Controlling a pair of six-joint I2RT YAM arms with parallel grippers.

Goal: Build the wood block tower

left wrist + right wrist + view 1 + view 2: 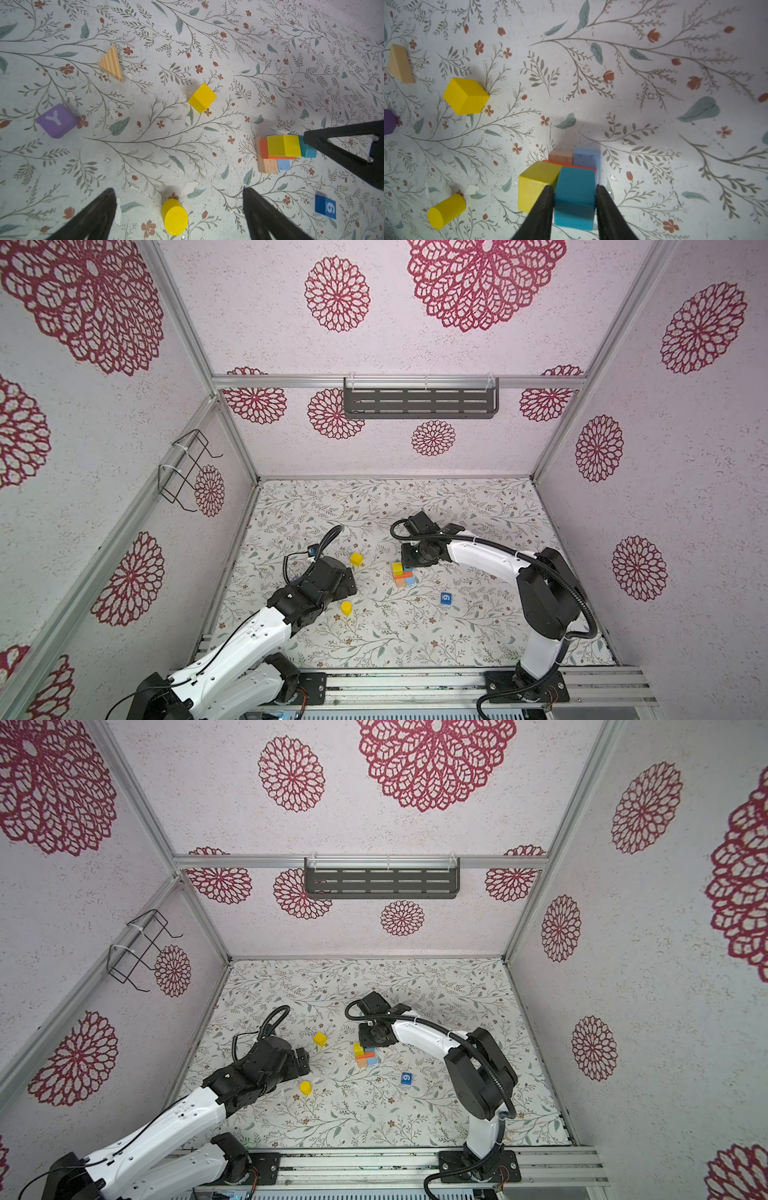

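- Nearest us, well in front of the wood block tower point(403, 574), the surface point(478, 639) lies bare up to its front edge.
- A yellow cylinder point(346, 608) sits front-left of the tower and a blue block point(445, 598) front-right, both well apart from it.
- Left of the tower, the left pincer point(178, 189) is released, its jaws wide and empty.
- At the tower's base a tan block point(560, 156) and a light blue block point(586, 156) lie side by side. An orange brick point(263, 149) has its long axis across them.
- On top, the right pincer point(574, 187) grasps the teal block point(573, 212), beside the top yellow cube point(535, 182).
- A loose yellow cube point(356, 559) sits back-left of the tower, with open surface behind it.
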